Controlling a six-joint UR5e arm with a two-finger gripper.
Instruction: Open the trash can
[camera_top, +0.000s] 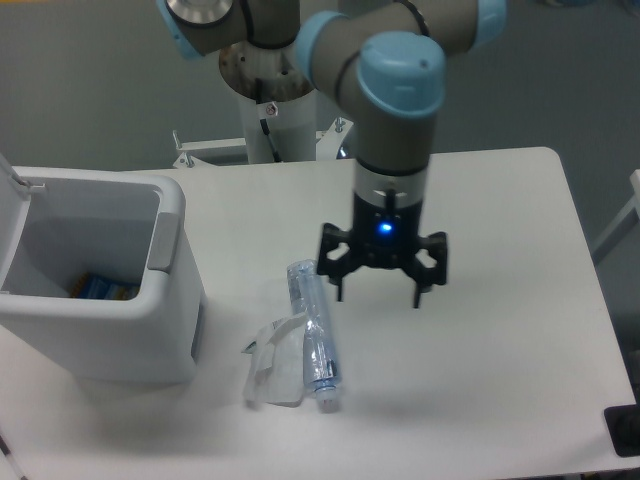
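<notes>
The table (520, 300) held the trash can (100, 300) at nine o'clock, lid swung open. The gripper (380, 290) hung near centre, jaws spread wide and holding nothing. The bottle (315, 335) and crumpled plastic (275, 365) lay toward seven o'clock.

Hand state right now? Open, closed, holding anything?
Hand: open, fingers spread, holding nothing, above the table to the right of the plastic bottle.

Grey arm, pale blue joint caps, black end effector (380, 292), blue light
</notes>
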